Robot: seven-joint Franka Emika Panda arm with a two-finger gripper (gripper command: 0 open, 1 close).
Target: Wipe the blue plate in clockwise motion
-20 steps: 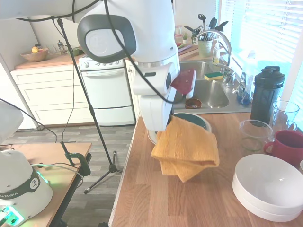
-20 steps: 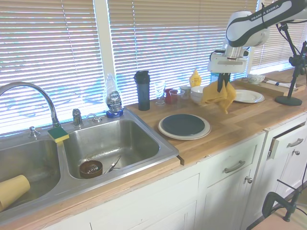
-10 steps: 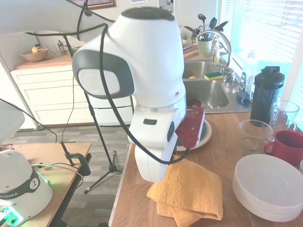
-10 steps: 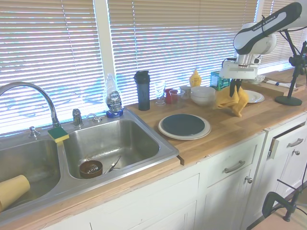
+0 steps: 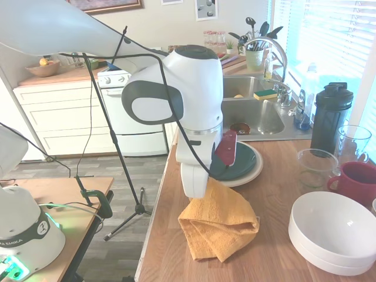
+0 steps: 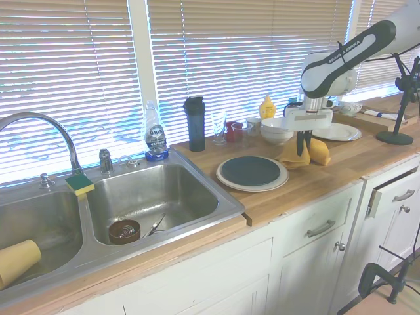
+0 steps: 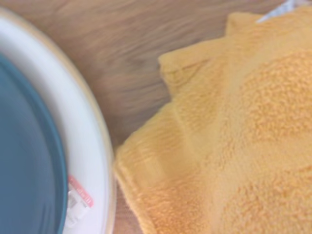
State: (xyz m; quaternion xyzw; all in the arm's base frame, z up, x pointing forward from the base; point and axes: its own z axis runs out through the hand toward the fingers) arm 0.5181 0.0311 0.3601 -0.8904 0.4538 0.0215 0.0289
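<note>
Orange towel point(image 6: 300, 152) now down on the wooden desk point(image 5: 276, 194), bunched up just beside the plates instead of dangling mid-air like a second ago. Hand point(image 6: 304, 147) pinched shut on the towel's top fold, swung back toward the blue plate point(image 6: 251, 170). Blue plate sitting on the cream plate point(image 6: 228, 180), between sink and towel. Not wiping yet, probably just needs sliding over onto the blue.

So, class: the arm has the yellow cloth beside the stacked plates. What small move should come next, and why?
Probably carry the yellow cloth sideways over the blue plate and lower it. The gripper holds the cloth on the counter, beside the plate and not yet on it. The blue plate sits on the cream plate, uncovered.
</note>
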